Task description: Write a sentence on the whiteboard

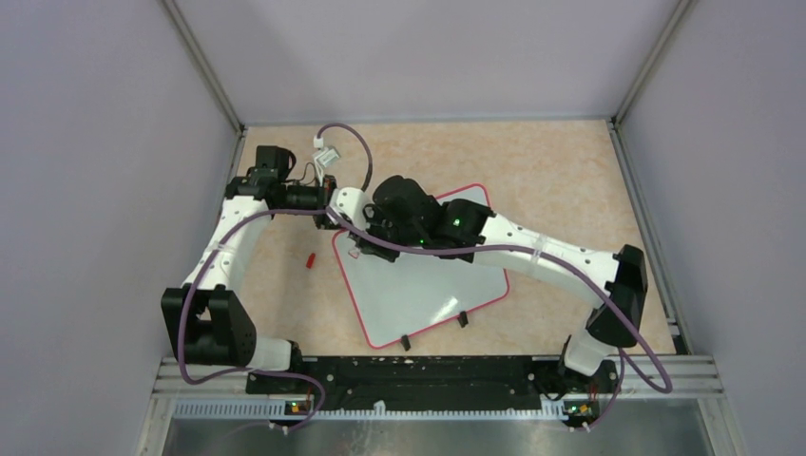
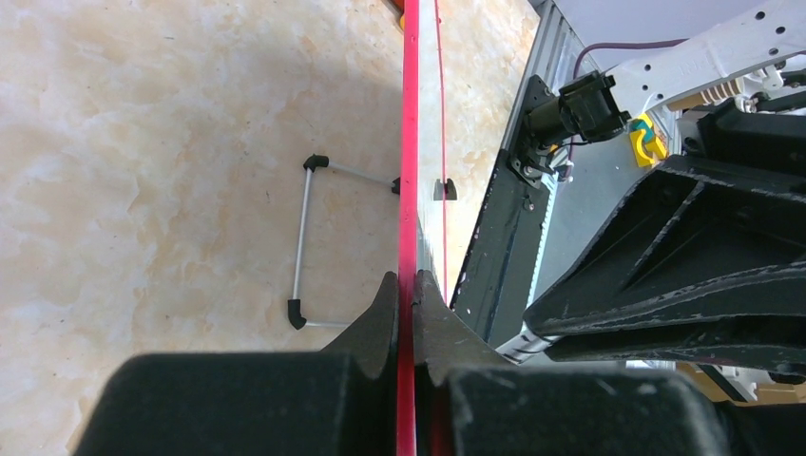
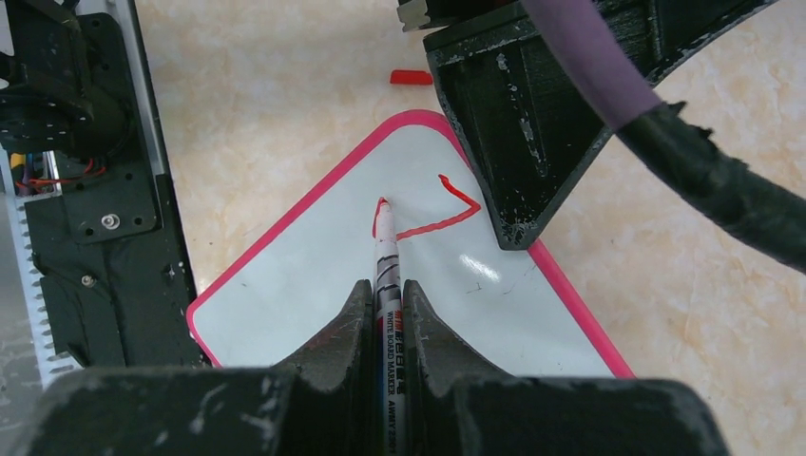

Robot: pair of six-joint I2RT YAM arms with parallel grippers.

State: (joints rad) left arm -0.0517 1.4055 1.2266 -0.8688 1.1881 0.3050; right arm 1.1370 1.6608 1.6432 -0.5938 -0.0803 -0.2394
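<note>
marker [image 3: 387, 252] clamped in right gripper [image 3: 387, 290], tip on whiteboard [image 3: 304, 280]; left gripper [image 2: 408, 283] pinches its edge

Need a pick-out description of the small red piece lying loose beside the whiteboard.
Find the whiteboard, the big white pink-framed panel held tilted over the table. Just left of its far-left corner, on the bare marbled tabletop, lies a small red stub, probably a cap. It is the only loose red thing off the board and touches nothing.
</note>
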